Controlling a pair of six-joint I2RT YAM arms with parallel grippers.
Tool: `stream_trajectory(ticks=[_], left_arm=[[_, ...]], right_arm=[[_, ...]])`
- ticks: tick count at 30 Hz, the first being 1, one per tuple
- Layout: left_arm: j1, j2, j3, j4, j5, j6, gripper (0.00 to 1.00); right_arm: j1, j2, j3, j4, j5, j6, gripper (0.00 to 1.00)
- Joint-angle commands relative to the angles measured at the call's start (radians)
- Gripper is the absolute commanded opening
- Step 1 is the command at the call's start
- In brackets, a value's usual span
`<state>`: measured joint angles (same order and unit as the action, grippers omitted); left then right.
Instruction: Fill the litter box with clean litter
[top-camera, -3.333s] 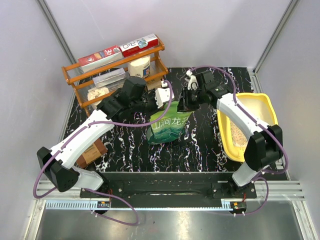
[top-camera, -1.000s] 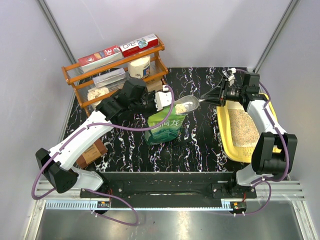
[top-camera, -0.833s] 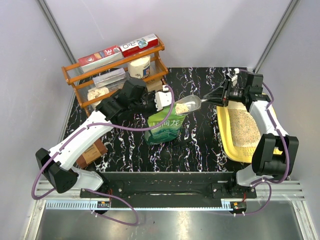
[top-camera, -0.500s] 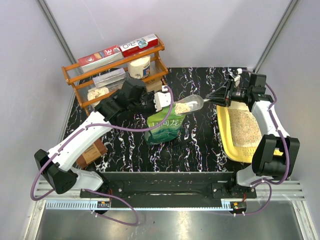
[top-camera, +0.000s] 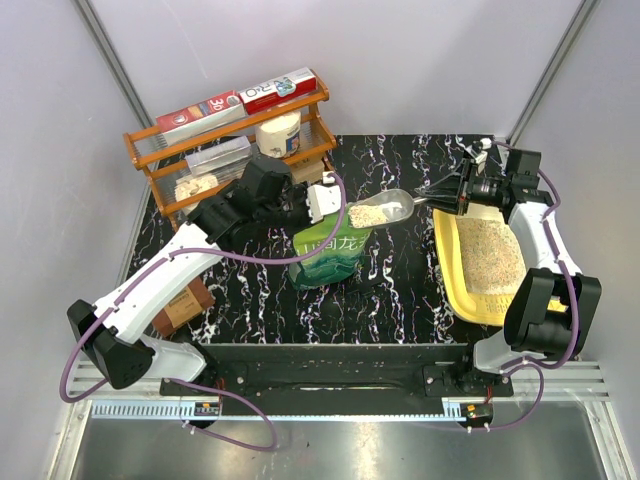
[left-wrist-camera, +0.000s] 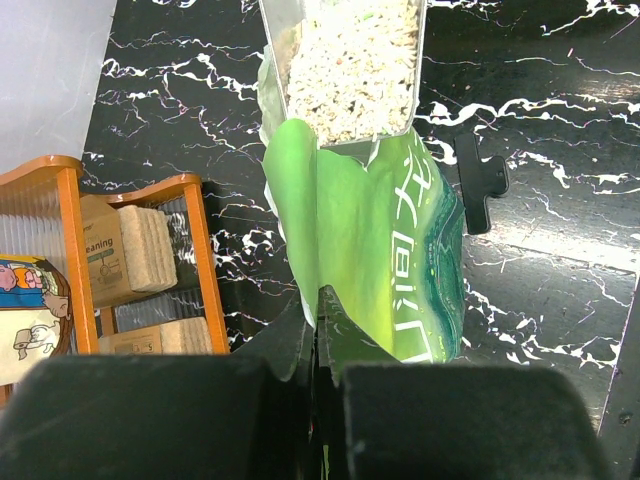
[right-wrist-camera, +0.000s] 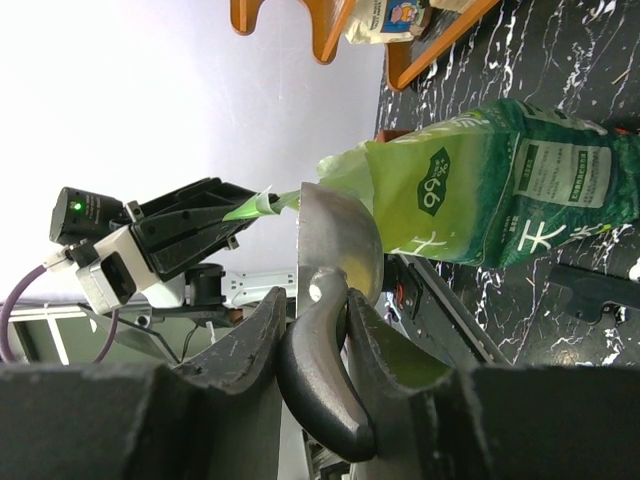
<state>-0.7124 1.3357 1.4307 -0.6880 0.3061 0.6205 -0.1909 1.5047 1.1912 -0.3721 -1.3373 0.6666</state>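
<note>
— How many of each thing?
— One black, white-veined worktop (top-camera: 400, 290). On it stand one litter box (top-camera: 446, 275), one orange wire rack (top-camera: 146, 158) and one green pouch (top-camera: 335, 255). One scoop (top-camera: 383, 211) is up in the air. There are two arms, so two claws.

— Where is the litter box, and how does it look?
— It lies at the right of the top view, by the worktop's right edge. It is yellow, shallow and rectangular, with rounded corners and a wide rim. The clean litter (top-camera: 490, 255) covers its floor as fine, pale tan grains.

— Is there litter anywhere else?
— A heap fills the scoop's bowl, which hangs over the pouch's open top near mid-frame, apart from the tray. The left wrist view shows that heap at top centre, speckled beige.

— And the claws?
— The left claw (left-wrist-camera: 318, 365) is clamped on the pouch's top edge, with green film pinched between its fingers. The right claw (right-wrist-camera: 313, 315) is closed around the scoop's silver handle, near the tray's upper left corner.

— Any writing?
— White Chinese characters run down the pouch's front. On top of the rack, the grey-and-red box (top-camera: 205, 110) reads "30" and lies beside a red-and-white box (top-camera: 280, 88). On a shelf, a brown box (left-wrist-camera: 105, 250) shows "eaning".
</note>
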Motion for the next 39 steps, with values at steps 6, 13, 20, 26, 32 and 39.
stream_trajectory(ticks=[6, 13, 20, 26, 32, 39], left_arm=[[0.005, -0.029, 0.053, 0.067, -0.013, 0.018, 0.0], [0.005, -0.006, 0.077, 0.067, 0.01, 0.007, 0.0], [0.005, 0.002, 0.088, 0.067, 0.036, -0.018, 0.0], [0.005, 0.02, 0.103, 0.067, 0.067, -0.041, 0.0], [-0.001, 0.04, 0.123, 0.067, 0.082, -0.054, 0.0], [-0.018, 0.033, 0.114, 0.067, 0.08, -0.042, 0.0]], right_arm=[[-0.048, -0.034, 0.036, 0.052, -0.131, 0.051, 0.0], [-0.136, -0.047, 0.03, 0.059, -0.152, 0.064, 0.0], [-0.264, -0.064, 0.013, 0.059, -0.174, 0.065, 0.0], [-0.41, -0.074, -0.016, 0.061, -0.2, 0.059, 0.0], [-0.563, -0.064, -0.05, 0.061, -0.218, 0.041, 0.0], [-0.709, -0.041, -0.087, 0.058, -0.198, -0.01, 0.0]])
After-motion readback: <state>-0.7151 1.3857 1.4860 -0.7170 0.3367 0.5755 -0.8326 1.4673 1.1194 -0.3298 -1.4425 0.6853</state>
